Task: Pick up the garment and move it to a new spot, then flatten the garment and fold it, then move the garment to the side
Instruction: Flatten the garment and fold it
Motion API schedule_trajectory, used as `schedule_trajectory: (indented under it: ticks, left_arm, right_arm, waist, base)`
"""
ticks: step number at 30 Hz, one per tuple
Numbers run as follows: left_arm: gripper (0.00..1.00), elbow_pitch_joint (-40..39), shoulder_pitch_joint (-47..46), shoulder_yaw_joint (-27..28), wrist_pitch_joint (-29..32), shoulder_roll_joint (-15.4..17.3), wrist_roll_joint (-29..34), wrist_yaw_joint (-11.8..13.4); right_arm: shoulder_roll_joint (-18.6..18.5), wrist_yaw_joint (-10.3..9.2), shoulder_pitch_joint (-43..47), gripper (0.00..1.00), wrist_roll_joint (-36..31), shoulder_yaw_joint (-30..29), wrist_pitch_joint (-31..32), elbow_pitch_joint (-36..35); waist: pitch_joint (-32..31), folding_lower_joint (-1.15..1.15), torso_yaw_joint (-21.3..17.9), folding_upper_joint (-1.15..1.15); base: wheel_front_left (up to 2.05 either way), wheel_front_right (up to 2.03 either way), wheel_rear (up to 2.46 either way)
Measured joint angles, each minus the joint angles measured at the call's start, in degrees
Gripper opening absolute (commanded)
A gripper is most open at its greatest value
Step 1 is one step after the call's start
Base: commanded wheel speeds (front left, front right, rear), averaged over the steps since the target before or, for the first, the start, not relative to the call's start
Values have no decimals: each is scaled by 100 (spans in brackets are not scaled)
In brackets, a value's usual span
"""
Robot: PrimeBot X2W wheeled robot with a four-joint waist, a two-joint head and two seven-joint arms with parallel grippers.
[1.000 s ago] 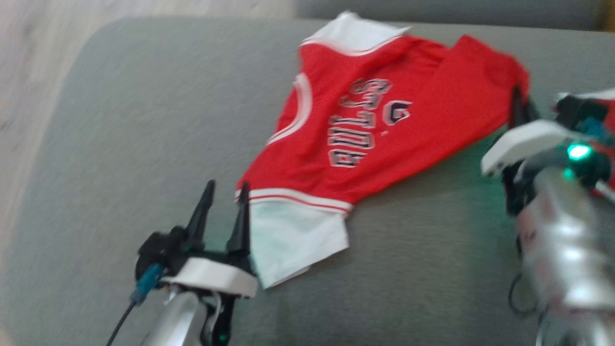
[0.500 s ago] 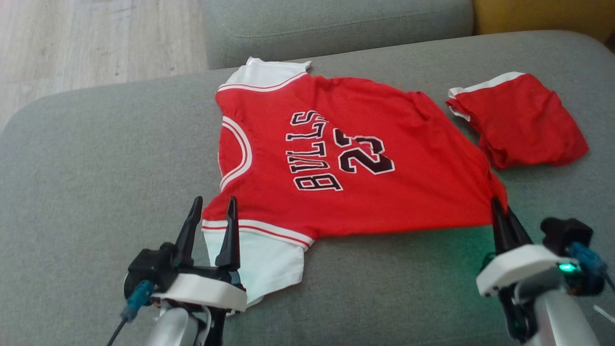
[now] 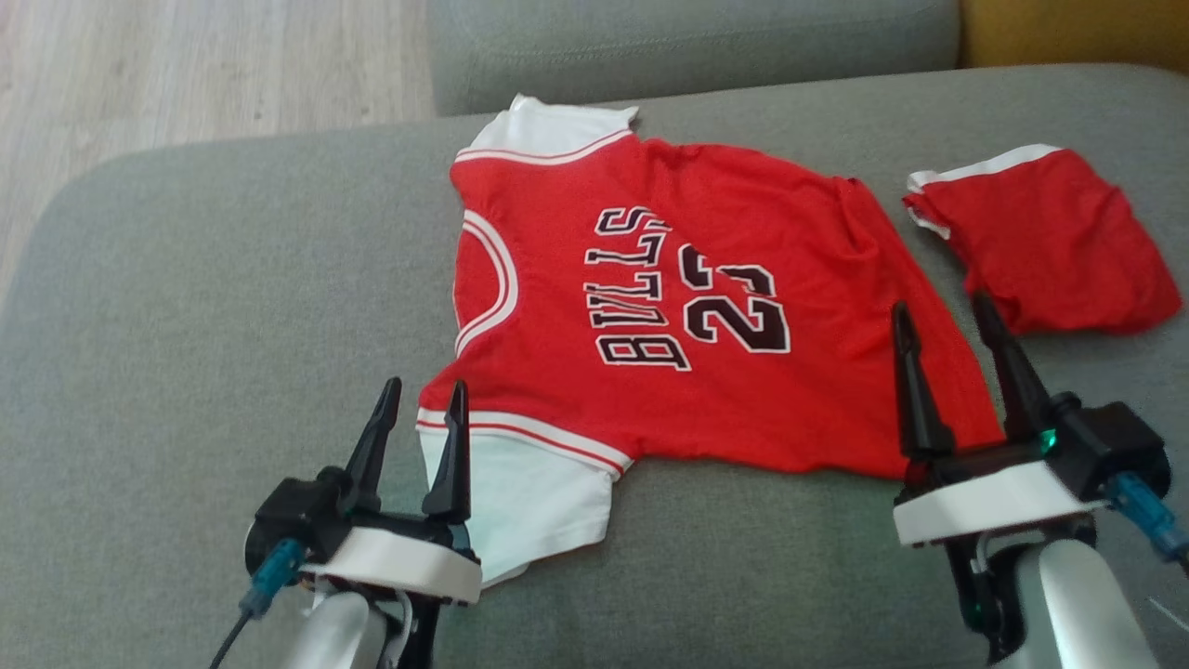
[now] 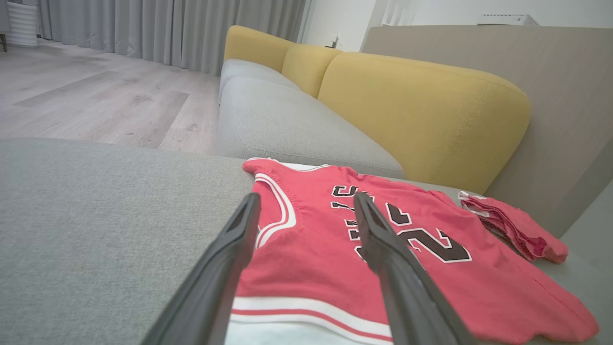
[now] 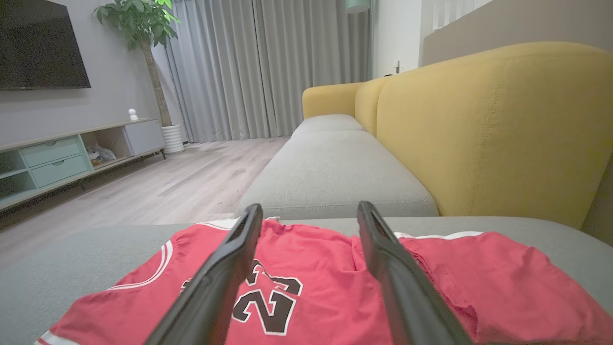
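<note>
- Fingers (image 3: 453,446) spread on left gripper (image 3: 424,385) and right gripper (image 3: 941,303), holding nothing.
- Shallow pinch could slip, bunching Bulls jersey (image 3: 576,390) against upper-right red shorts (image 3: 1050,242).

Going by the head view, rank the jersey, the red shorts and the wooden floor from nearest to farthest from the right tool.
1. Jersey: its right hem corner lies at the fingertips of the right tool.
2. Red shorts: just beyond, up and to the right on the same cushion.
3. Wooden floor: far off at the upper left, past the cushion's edge.
</note>
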Motion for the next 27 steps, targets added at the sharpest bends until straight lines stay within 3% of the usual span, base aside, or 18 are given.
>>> schedule_trajectory:
  ticks: [5,9,14,19,23,27]
  left_arm:
    - [100,-10,-231,-82,18,130,104,-80]
    - [100,-67,-965,-144,338,504,174,-199]
    - [100,367,-3091,-248,1856,1266,-182,-305]
    - [100,1148,-4194,-737,3542,1624,-1493,-308]
    - [100,1678,-4476,-961,4123,1984,-1850,-348]
    - [100,2141,-4746,-1120,4309,2226,-1937,-348]
  right_arm:
    - [0,0,77,100,99,109,-81,-68]
    - [0,0,7,100,179,170,-135,-140]
    - [-1,0,-376,100,315,247,-290,-233]
    - [-2,0,-603,100,460,494,-426,-200]
    - [-3,0,-642,100,595,606,-510,-130]
    - [-3,0,-774,100,650,775,-577,-87]
  waist:
    - [211,0,40,0]
    - [467,0,-31,0]
    - [962,1,-276,0]
    - [1318,2,-629,0]
    - [1562,2,-934,0]
    - [1789,1,-1221,0]
  base:
    - [0,0,0]
    - [0,0,0]
    - [0,0,0]
    - [0,0,0]
    - [0,0,0]
    - [0,0,0]
